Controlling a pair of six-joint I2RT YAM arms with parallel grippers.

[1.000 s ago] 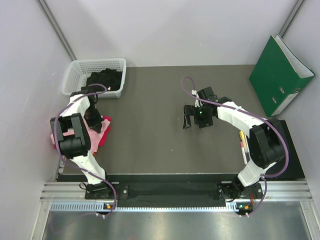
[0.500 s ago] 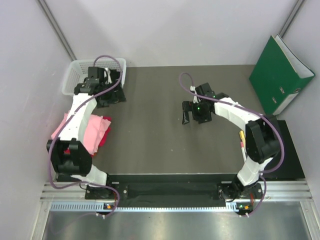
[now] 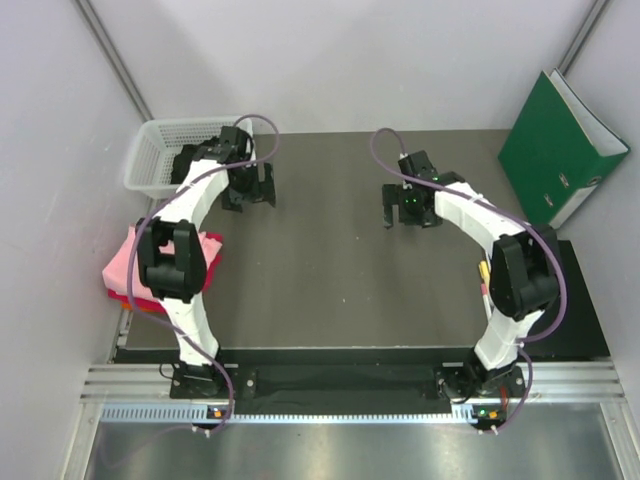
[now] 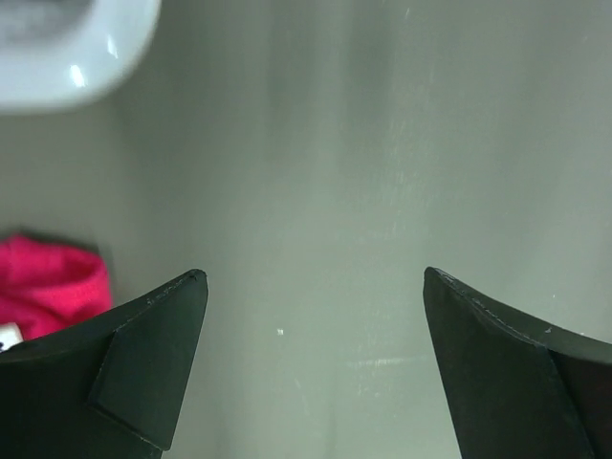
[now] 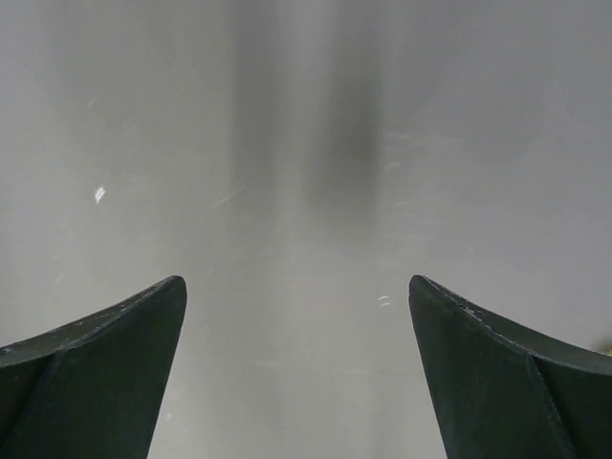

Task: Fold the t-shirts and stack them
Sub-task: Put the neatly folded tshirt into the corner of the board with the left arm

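A folded stack of t-shirts lies at the table's left edge, with a light pink one (image 3: 122, 264) on top and a magenta-red one (image 3: 213, 246) showing beneath it. The left wrist view catches that magenta-red shirt (image 4: 46, 283) at its left edge. My left gripper (image 3: 250, 192) hangs open and empty over bare table just right of the basket, apart from the stack. The right gripper (image 3: 409, 214) is open and empty too, over bare table at the middle right. In both wrist views only tabletop lies between the fingers of the left gripper (image 4: 314, 279) and the right gripper (image 5: 296, 283).
A white mesh basket (image 3: 150, 150) stands at the back left, its rim (image 4: 67, 53) in the left wrist view; something dark in it is partly hidden by my left arm. A green binder (image 3: 560, 150) leans at the back right. Small markers (image 3: 487, 288) lie beside the right arm.
The left gripper left the stack, opened, and swung past the basket to the table on its right. The right gripper shifted slightly farther back, still open.
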